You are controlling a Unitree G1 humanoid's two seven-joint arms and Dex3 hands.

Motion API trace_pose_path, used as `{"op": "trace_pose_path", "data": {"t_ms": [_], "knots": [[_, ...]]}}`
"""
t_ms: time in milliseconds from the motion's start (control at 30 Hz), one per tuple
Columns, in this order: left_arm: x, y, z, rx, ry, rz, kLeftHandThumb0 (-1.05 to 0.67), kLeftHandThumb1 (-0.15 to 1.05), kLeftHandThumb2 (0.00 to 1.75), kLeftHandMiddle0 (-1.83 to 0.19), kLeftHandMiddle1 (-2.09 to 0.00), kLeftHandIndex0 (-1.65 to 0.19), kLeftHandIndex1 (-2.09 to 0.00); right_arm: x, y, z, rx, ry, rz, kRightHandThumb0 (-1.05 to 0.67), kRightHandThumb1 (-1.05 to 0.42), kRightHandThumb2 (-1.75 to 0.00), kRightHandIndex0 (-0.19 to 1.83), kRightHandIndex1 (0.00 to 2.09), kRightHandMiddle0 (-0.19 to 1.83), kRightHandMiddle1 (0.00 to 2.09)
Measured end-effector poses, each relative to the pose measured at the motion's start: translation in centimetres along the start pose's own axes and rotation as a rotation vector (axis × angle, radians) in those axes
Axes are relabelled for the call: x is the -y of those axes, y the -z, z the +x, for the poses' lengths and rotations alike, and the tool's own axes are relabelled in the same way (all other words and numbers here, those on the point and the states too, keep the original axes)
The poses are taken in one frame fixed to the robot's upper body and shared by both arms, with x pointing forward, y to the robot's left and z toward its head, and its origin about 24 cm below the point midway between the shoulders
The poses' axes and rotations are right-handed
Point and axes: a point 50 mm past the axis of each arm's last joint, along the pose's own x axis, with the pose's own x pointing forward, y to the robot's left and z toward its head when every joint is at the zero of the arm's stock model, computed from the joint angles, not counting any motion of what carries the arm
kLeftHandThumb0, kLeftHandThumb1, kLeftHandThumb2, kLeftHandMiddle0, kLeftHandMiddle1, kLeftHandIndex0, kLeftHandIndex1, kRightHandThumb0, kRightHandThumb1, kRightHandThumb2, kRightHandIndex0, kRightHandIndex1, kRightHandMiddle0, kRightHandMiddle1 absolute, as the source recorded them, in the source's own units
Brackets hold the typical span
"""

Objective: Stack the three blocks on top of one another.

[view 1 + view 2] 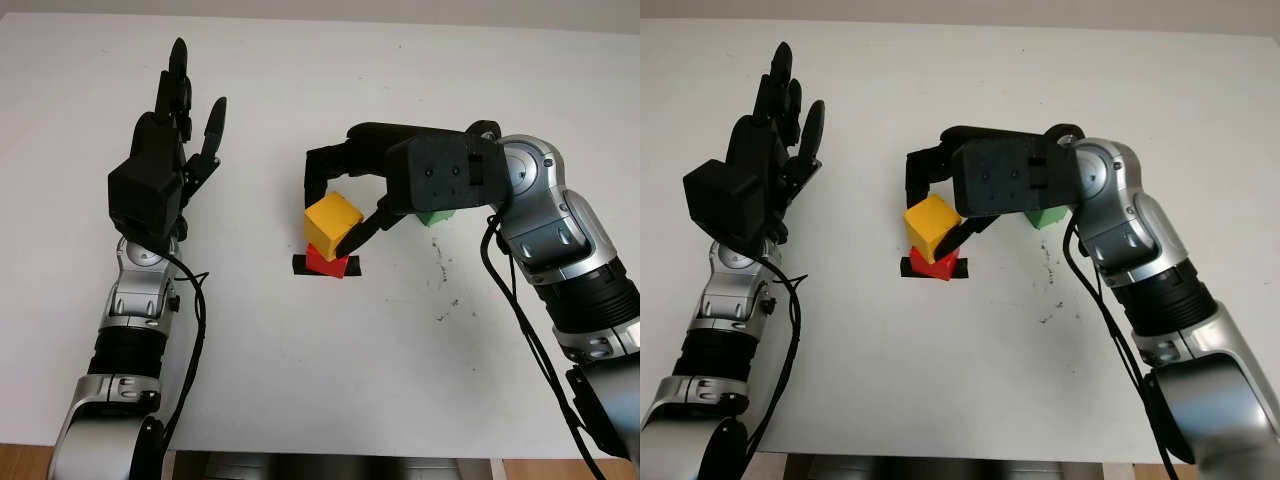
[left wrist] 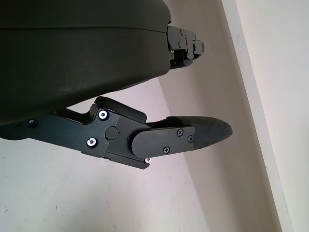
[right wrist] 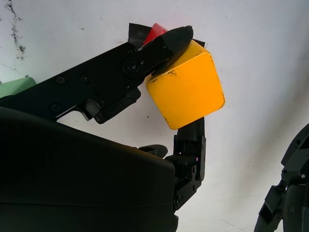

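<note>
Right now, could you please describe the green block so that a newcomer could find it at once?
Start at the white table and follow the right hand back to its black shell. The green block peeks from behind it, alone on the table, whereas the yellow block sits above the red block.

The white table [image 1: 300, 380] is viewed from above and in front by both eye views, set slightly apart, the same scene being shared. The yellow block [image 3: 186, 89] is seen very closely by the right wrist view, the table edge [image 2: 256, 116] by the left wrist view
</note>
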Motion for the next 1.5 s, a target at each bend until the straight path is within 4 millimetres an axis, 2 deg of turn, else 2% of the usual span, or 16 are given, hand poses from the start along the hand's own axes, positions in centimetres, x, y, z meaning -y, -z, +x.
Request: {"op": "trace_pose_path", "data": {"t_ms": [167, 233, 300, 333, 433, 533, 600, 767, 933, 1000, 1067, 1200, 1367, 1500], "knots": [[0.0, 0.0, 0.0, -0.001, 0.004, 0.0, -0.71, 1.05, 0.49, 0.04, -0.05, 0.03, -0.05, 0.0, 0.0, 0.0, 0.001, 0.002, -0.003, -0.53, -0.9, -0.06, 0.36, 0.06, 0.39, 1.57], [0.0, 0.0, 0.0, 0.0, 0.004, 0.0, -0.72, 1.05, 0.49, 0.04, -0.05, 0.03, -0.05, -0.1, 0.1, 0.0, 0.005, -0.001, 0.006, -0.6, -0.89, -0.05, 0.31, 0.04, 0.24, 1.45], [0.0, -0.1, 0.0, 0.0, 0.004, 0.0, -0.72, 1.05, 0.49, 0.04, -0.06, 0.03, -0.05, -0.2, 0.1, -0.1, 0.009, -0.024, 0.015, -0.67, -0.89, -0.05, 0.23, 0.02, 0.08, 1.21], [0.0, -0.1, 0.0, 0.0, 0.004, 0.0, -0.72, 1.05, 0.49, 0.04, -0.06, 0.03, -0.05, -0.3, 0.1, -0.1, 0.011, -0.039, 0.019, -0.72, -0.89, -0.05, 0.14, 0.01, 0.0, 0.99], [0.0, -0.1, 0.0, -0.002, 0.003, 0.001, -0.72, 1.05, 0.49, 0.04, -0.06, 0.03, -0.05, -0.3, 0.4, -0.5, 0.015, -0.084, 0.028, -0.81, -0.89, -0.05, -0.05, 0.01, -0.07, 0.44], [0.0, -0.1, 0.0, -0.003, 0.003, 0.002, -0.72, 1.05, 0.49, 0.04, -0.05, 0.03, -0.05, 0.2, 0.2, -1.4, 0.037, -0.086, 0.027, -0.87, -0.9, -0.05, -0.17, 0.0, -0.17, 0.15], [0.0, -0.1, 0.0, -0.003, 0.004, 0.001, -0.72, 1.05, 0.49, 0.05, -0.05, 0.04, -0.05, 0.8, 0.0, -2.2, 0.052, -0.077, 0.021, -0.89, -0.9, -0.05, -0.19, 0.0, -0.19, 0.04], [0.0, 0.0, 0.0, -0.003, 0.011, -0.001, -0.71, 1.05, 0.49, 0.05, -0.05, 0.04, -0.05, 2.1, -0.2, -4.2, 0.045, -0.045, 0.015, -0.95, -0.9, -0.05, -0.19, 0.0, -0.19, 0.0], [-0.2, -0.1, 0.0, -0.002, 0.016, 0.002, -0.7, 1.05, 0.49, 0.04, -0.06, 0.03, -0.05, 3.9, 0.2, -6.9, 0.035, 0.0, 0.128, -0.92, -0.9, -0.05, -0.19, 0.0, -0.19, 0.0], [-0.2, -0.1, 0.0, -0.001, 0.015, 0.004, -0.69, 1.05, 0.49, 0.04, -0.05, 0.03, -0.05, 5.0, 0.4, -8.1, 0.035, 0.078, 0.136, -0.91, -0.9, -0.05, -0.19, 0.0, -0.14, 0.03], [-0.3, -0.1, 0.0, 0.002, 0.015, 0.005, -0.69, 1.05, 0.49, 0.04, -0.05, 0.03, -0.05, 5.9, 0.7, -9.2, 0.005, 0.165, 0.118, -0.84, -0.88, -0.05, -0.17, 0.01, -0.03, 0.09], [-0.3, 0.2, 0.0, -0.009, 0.016, 0.007, -0.67, 1.05, 0.5, 0.05, -0.05, 0.03, -0.05, 7.2, 2.1, -10.9, -0.116, 0.333, -0.054, -0.8, -0.86, -0.05, -0.14, 0.04, 0.18, 0.18], [-0.3, 0.3, 0.1, -0.015, 0.017, 0.007, -0.69, 1.05, 0.5, 0.05, -0.05, 0.02, -0.06, 6.3, 5.0, -10.9, -0.223, 0.297, -0.173, -0.74, -0.86, -0.05, -0.18, 0.03, 0.22, 0.17], [-0.2, 0.3, 0.1, -0.017, 0.022, 0.004, -0.71, 1.05, 0.49, 0.05, -0.05, 0.03, -0.06, 5.4, 6.4, -10.3, -0.304, 0.224, -0.236, -0.72, -0.86, -0.05, -0.19, 0.01, 0.16, 0.12]]}}
